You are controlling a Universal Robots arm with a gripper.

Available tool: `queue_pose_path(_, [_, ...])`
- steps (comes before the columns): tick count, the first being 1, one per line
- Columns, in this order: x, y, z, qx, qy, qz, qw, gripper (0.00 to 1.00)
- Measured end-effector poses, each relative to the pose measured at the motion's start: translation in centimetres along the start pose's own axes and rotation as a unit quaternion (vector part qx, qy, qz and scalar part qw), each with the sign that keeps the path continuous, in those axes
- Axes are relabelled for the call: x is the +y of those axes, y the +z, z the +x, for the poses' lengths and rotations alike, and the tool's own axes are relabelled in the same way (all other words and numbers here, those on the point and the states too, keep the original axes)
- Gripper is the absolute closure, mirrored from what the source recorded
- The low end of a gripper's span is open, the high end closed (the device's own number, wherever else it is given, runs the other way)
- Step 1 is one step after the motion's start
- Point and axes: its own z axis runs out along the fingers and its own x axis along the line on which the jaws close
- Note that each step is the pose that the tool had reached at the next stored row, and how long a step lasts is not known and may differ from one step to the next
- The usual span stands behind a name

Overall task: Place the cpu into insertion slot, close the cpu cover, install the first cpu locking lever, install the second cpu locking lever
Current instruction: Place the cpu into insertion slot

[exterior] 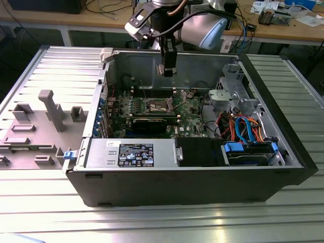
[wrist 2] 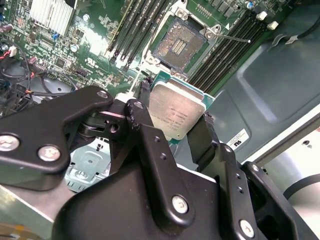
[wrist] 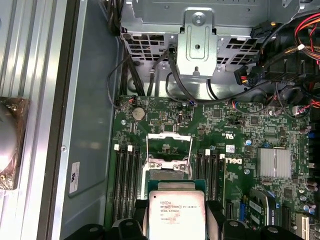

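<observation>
In the exterior view my gripper (exterior: 167,71) hangs inside the open computer case, above the motherboard (exterior: 187,114). In both wrist views the gripper (wrist 2: 175,117) (wrist: 175,220) is shut on the cpu (wrist 2: 175,114) (wrist: 175,212), a grey-silver square chip with a green edge held by two opposite sides. The insertion slot (wrist 2: 180,46) (wrist: 169,165) (exterior: 158,106) lies uncovered below the chip, its contact field showing. The cpu cover (wrist: 168,136) stands swung open next to the slot. A thin locking lever (wrist 2: 227,36) sticks out free by the slot.
Memory slots (wrist: 127,180) flank the socket on both sides. A metal drive cage (exterior: 230,96) and orange and blue cables (exterior: 243,126) fill the case at the exterior view's right. The power supply (exterior: 131,152) sits at the front. A grey fixture tray (exterior: 45,121) lies outside the case.
</observation>
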Motion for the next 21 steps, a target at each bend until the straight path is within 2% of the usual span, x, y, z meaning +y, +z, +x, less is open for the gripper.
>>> queue_pose_path(3, [0.0,0.0,0.0,0.0,0.0,0.0,1.0,0.45])
queue_pose_path(10, [-0.19,0.25,0.01,-0.0017,0.02,-0.0004,0.9998,0.45])
queue_pose_path(21, [-0.33,0.64,0.01,-0.002,0.023,-0.0004,0.99974,0.45])
